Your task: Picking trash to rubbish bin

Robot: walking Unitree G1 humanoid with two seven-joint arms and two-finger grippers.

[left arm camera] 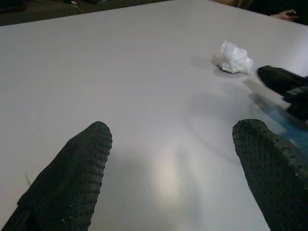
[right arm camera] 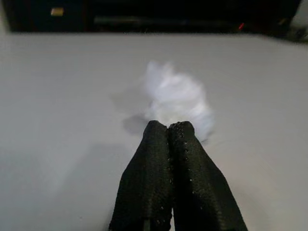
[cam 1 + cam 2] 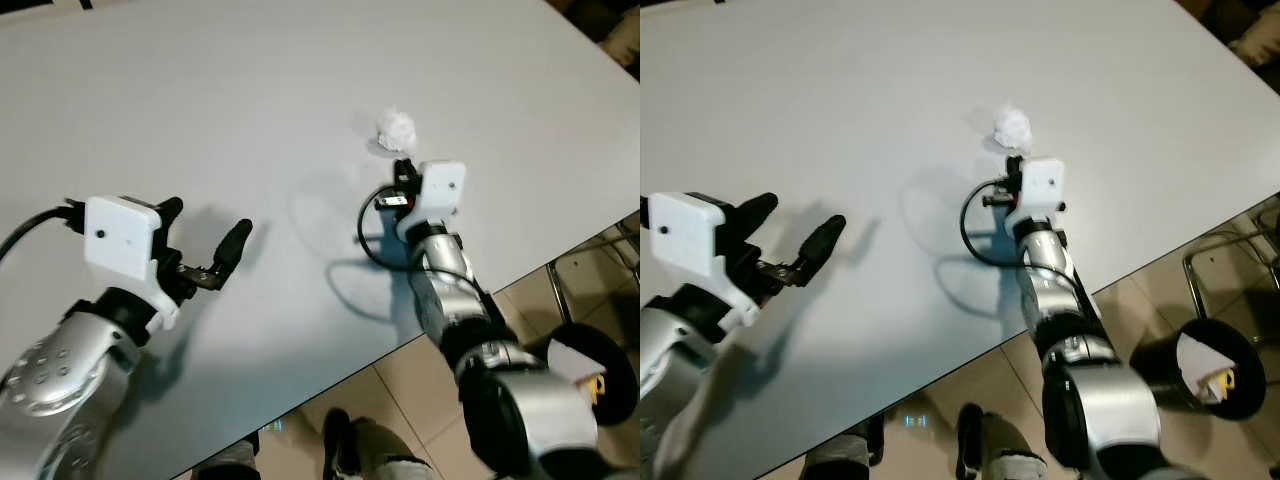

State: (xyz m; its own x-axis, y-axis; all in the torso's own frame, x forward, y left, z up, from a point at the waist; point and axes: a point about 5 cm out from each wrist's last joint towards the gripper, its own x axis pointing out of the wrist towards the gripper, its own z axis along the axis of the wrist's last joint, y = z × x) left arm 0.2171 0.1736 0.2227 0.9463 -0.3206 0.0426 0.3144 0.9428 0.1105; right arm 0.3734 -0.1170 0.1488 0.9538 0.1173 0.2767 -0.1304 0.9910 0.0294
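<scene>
You see a wide white desk [image 3: 250,90] in front of the robot. On it, toward the far right, lies one crumpled white tissue [image 3: 396,128]; this is the trash. It rests alone on the bare surface.

Your right claw [image 2: 168,129] is stretched over the desk and points at the tissue from the near side. Its two black fingers [image 2: 185,159] are pressed together, with no gap between them, and they hold nothing. In the right wrist view the tips are just in front of the tissue [image 2: 178,98]; whether they touch it, you cannot tell. In the head views the white camera block [image 3: 441,188] on the right wrist sits just on the near side of the tissue, and a black cable [image 3: 372,240] loops beside it over the desk.

Your left claw [image 3: 205,235] is on the left side, near the front edge of the desk, well apart from the tissue. Its fingers [image 1: 77,168] are spread wide and hold nothing. In the left wrist view you see the tissue [image 1: 234,58] far beyond the open fingers, and the tip of the right claw next to it.

On the right, beyond the desk edge, a tiled floor [image 3: 400,390] is visible. There stands a black bin [image 3: 1205,370] with some white and yellow things inside, and beside it a metal chair leg [image 3: 558,290].
</scene>
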